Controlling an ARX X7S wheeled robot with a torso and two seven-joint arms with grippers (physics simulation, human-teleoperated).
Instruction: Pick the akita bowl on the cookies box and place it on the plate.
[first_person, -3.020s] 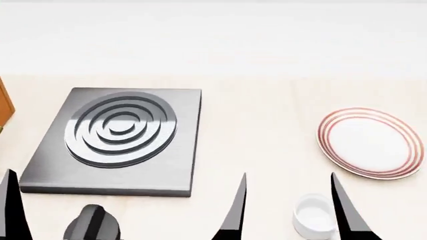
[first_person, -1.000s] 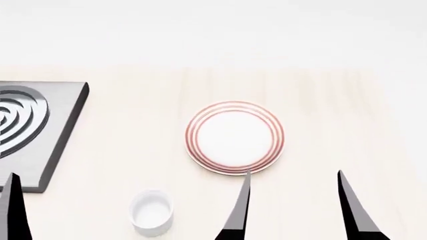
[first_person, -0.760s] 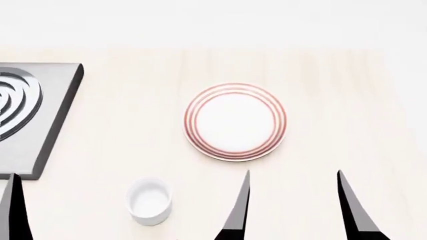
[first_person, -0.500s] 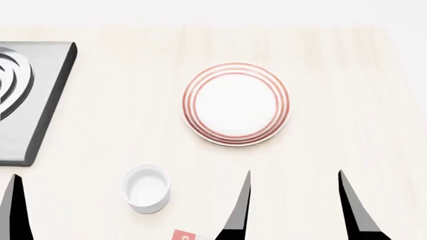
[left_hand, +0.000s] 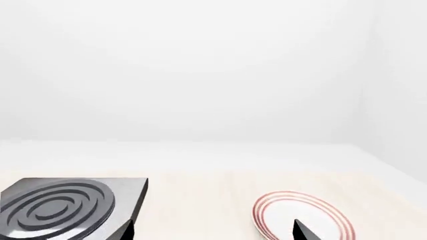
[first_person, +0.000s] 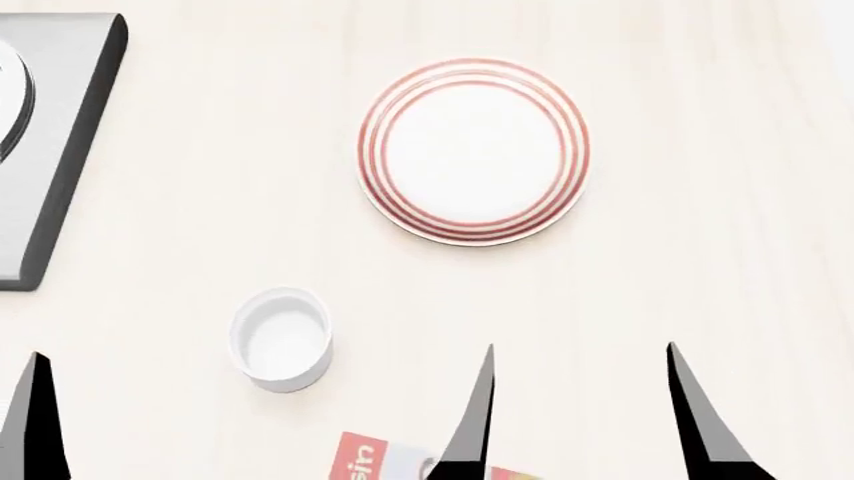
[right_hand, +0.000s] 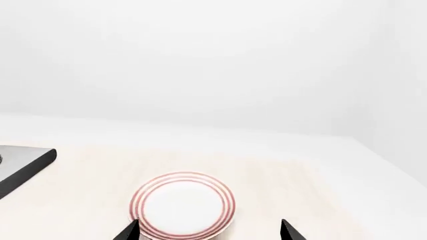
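Note:
The plate (first_person: 473, 150), white with thin red rings, lies on the pale wooden counter ahead of my right gripper (first_person: 581, 350). That gripper hangs open and empty, and its dark fingers (first_person: 478, 420) frame bare counter. A red-and-white corner of the cookies box (first_person: 363, 462) shows at the head view's bottom edge, beside the right gripper's inner finger. The akita bowl is out of view. The right wrist view has the plate (right_hand: 183, 205) just beyond the open right gripper (right_hand: 209, 222). My left gripper (left_hand: 213, 227) is open too, with the plate (left_hand: 300, 220) by one fingertip.
A small plain white cup (first_person: 280, 338) stands on the counter left of the right gripper. A grey stove plate (first_person: 54, 150) with raised rings lies at the far left, also seen as the stove plate (left_hand: 60, 207). One left finger (first_person: 34, 415) shows at the head view's left edge.
The head view swung right, then tilted down: plate and cup slid up the picture, the stove went off to the left, and the cookies box corner appeared at the bottom. Both grippers stayed open.

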